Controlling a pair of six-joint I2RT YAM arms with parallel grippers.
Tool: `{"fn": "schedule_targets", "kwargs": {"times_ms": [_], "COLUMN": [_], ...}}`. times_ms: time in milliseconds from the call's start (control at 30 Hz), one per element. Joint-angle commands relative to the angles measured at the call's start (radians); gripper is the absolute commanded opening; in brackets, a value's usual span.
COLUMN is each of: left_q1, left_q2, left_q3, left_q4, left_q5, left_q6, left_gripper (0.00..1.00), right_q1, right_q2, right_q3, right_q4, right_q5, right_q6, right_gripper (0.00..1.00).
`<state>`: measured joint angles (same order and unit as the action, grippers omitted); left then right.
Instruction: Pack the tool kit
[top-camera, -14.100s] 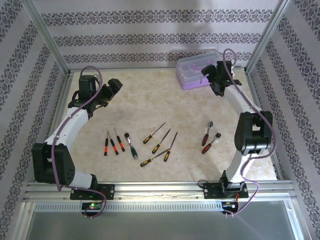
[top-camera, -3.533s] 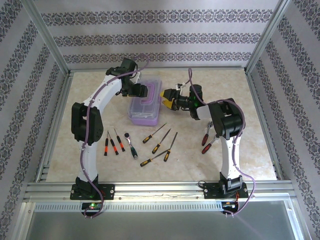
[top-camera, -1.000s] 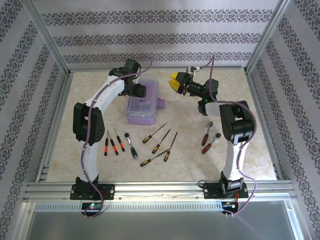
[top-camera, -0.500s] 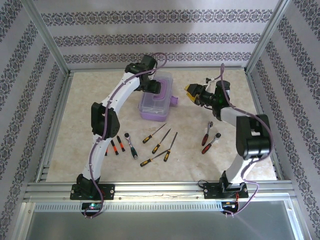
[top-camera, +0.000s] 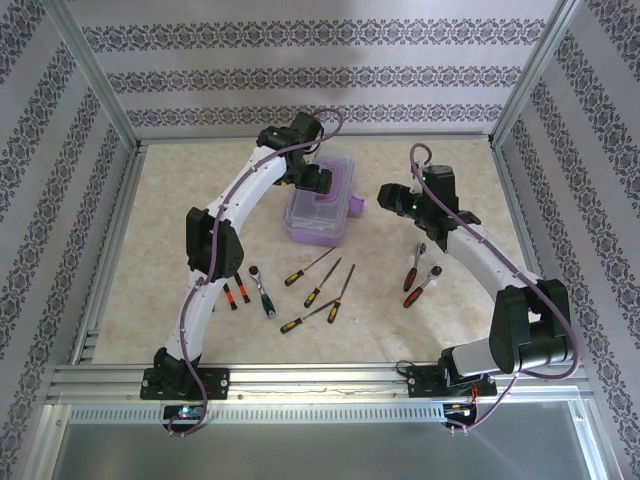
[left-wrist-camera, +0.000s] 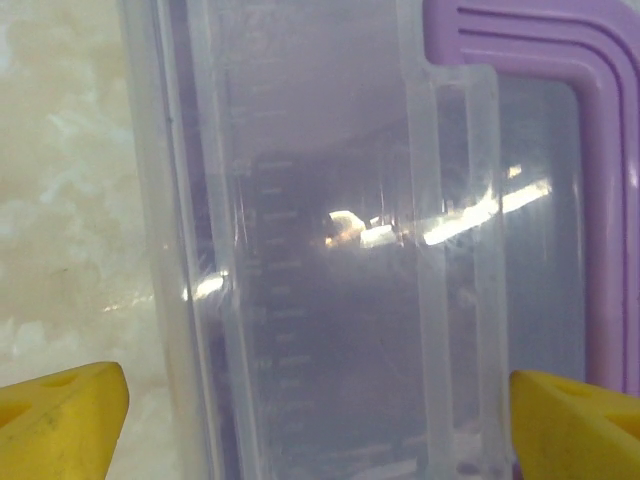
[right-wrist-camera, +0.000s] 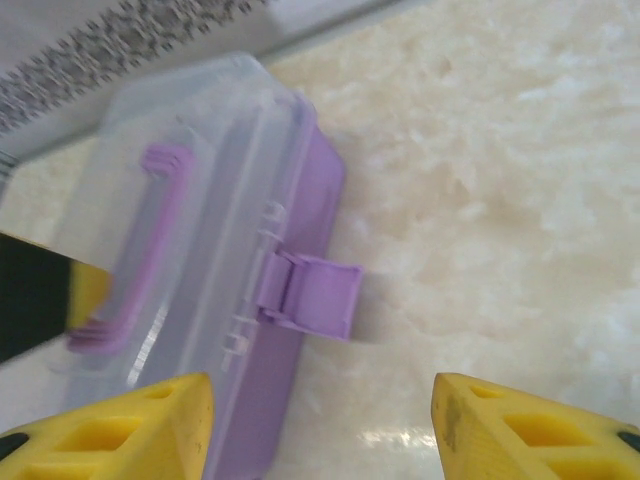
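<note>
Purple and clear plastic: the tool case sits on the desk toward the back middle. Its lid is down and its purple latch sticks out on the side facing your right arm.

Your left tool is over the case with its jaws spread wide. In the left wrist view its yellow fingertips stand on either side of the lid's raised panel, with the purple handle at upper right. You cannot tell from here whether they touch the plastic.

Your right tool is just beside the case on the latch side, jaws partly open and holding nothing — bare desk lies between them.

Nearer the arm bases, left to right, lie the red-handled screwdrivers, a green-handled ratchet, the orange-and-black screwdrivers and two red-handled ratchets — all well apart from the case.
</note>
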<state>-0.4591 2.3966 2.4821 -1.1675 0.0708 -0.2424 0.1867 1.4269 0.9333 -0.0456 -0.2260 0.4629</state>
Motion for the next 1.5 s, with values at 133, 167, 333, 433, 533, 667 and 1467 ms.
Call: {"fn": "schedule_targets", "kwargs": {"times_ms": [133,167,333,433,533,667,1467], "left_q1": [-0.008,-0.007,0.001,0.013,0.014,0.013,0.077], "left_q2": [-0.034,-0.013,0.056,0.084,0.111,0.125,-0.146], "left_q3": [0.102,0.126,0.181,0.178,0.175,0.156,-0.318], "left_q4": [-0.085,-0.095,-0.122,-0.125,-0.142,-0.155,0.313], "left_q5": [0.036,0.051,0.041,0.067,0.050,0.022,0.384], "left_q6": [0.017,0.016,0.018,0.020,0.031,0.043,-0.209], "left_gripper": [0.95,0.95,0.95,0.93,0.92,0.84,0.50], "right_q1": [0.058,0.062,0.067,0.068,0.067,0.068,0.022], "right_q2": [0.086,0.098,0.131,0.145,0.163,0.173,0.254], "right_q3": [0.016,0.024,0.040,0.045,0.051,0.055,0.118], "right_q4": [0.029,0.027,0.031,0.033,0.036,0.041,0.188], "right_q5": [-0.022,-0.035,-0.075,-0.095,-0.118,-0.140,-0.418], "right_q6": [-0.025,-0.022,-0.004,0.003,0.014,0.025,0.241], "right_gripper": [0.63,0.63,0.63,0.64,0.64,0.64,0.70]}}
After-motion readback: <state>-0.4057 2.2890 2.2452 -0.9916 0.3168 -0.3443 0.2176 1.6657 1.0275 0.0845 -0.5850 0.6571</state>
